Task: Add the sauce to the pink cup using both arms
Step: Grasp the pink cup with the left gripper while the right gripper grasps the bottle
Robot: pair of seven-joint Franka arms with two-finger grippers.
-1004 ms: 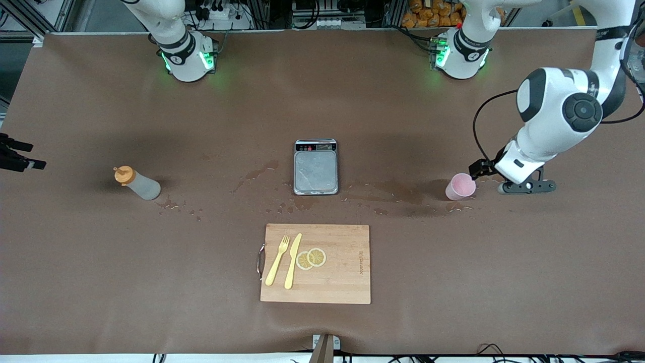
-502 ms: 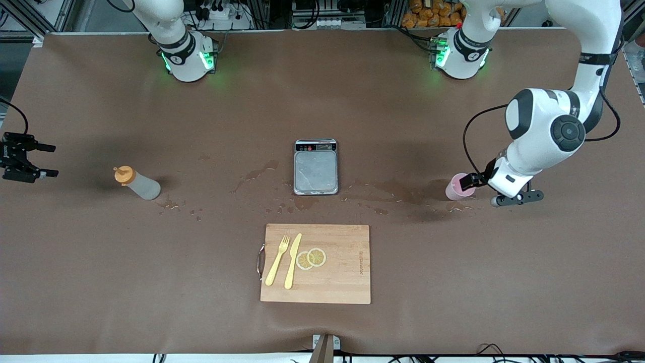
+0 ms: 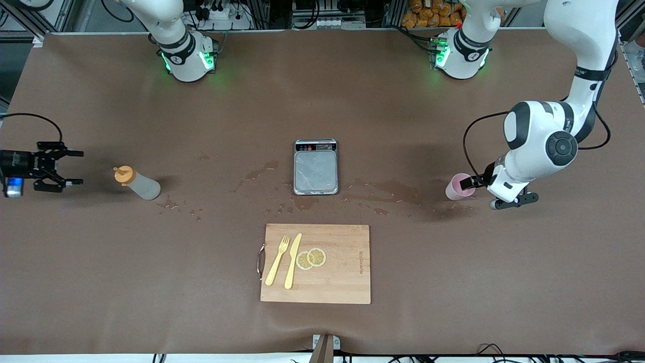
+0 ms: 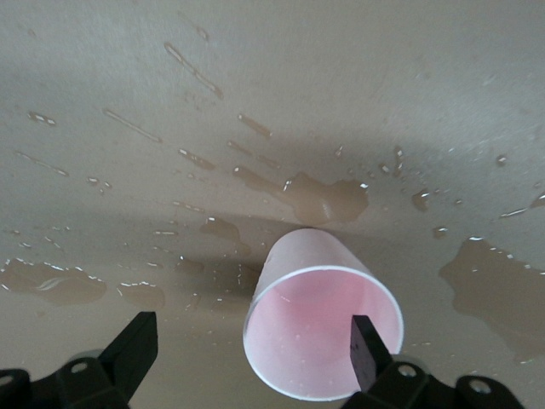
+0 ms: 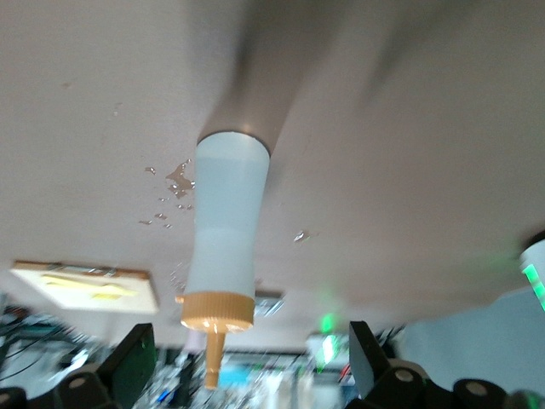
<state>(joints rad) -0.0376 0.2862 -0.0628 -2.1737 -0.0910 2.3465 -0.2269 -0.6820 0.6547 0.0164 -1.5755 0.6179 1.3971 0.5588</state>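
Observation:
The sauce bottle (image 3: 138, 184) stands upright with its orange nozzle cap (image 3: 123, 175) on top, toward the right arm's end of the table. My right gripper (image 3: 75, 168) is open and level with the bottle, beside it and apart from it. The right wrist view shows the bottle (image 5: 226, 239) ahead of the open gripper (image 5: 251, 358). The pink cup (image 3: 458, 187) stands upright toward the left arm's end. My left gripper (image 3: 476, 187) is open right beside it. In the left wrist view the cup (image 4: 319, 328) lies partly between the jaws of the gripper (image 4: 253, 354), close to one finger (image 4: 368, 349).
A kitchen scale (image 3: 316, 168) sits mid-table. A wooden cutting board (image 3: 342, 282) nearer the camera holds a yellow fork (image 3: 277, 259), a knife (image 3: 293, 261) and lemon slices (image 3: 311, 257). Wet splashes (image 3: 398, 190) mark the table between the bottle and the cup.
My right gripper has come in from the table's edge toward the sauce bottle. My left arm has shifted slightly, bringing its gripper closer around the pink cup.

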